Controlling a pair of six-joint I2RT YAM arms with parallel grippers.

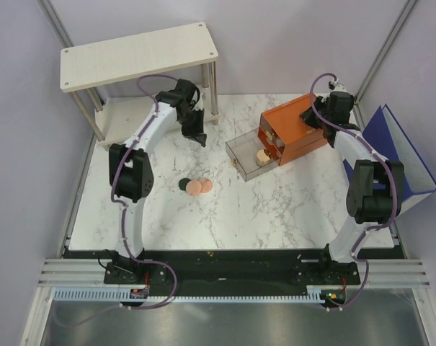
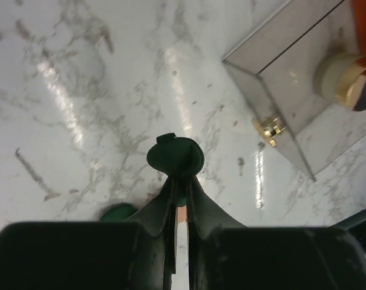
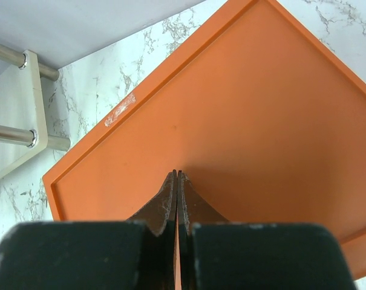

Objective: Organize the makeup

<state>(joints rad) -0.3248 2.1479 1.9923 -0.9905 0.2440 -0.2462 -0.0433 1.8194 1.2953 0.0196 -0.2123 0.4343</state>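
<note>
My left pincer (image 2: pixel 176 184) pinches a green disc (image 2: pixel 175 156) edge-on; I should carry it right, level, and release low inside the drawer (image 2: pixel 273 72), clear of the jar (image 2: pixel 343 81).

You are in a robotics lab test cell. Plain pale wall panels (image 1: pixel 23 144) on aluminium posts (image 1: pixel 57 25) enclose the marble-patterned tabletop (image 1: pixel 290 209) under your left arm (image 1: pixel 131 173) and right arm (image 1: pixel 372 187). At their bases are a black mounting plate (image 1: pixel 232 261), metal rails (image 1: pixel 66 274) and a slotted cable duct (image 1: pixel 225 295).
</note>
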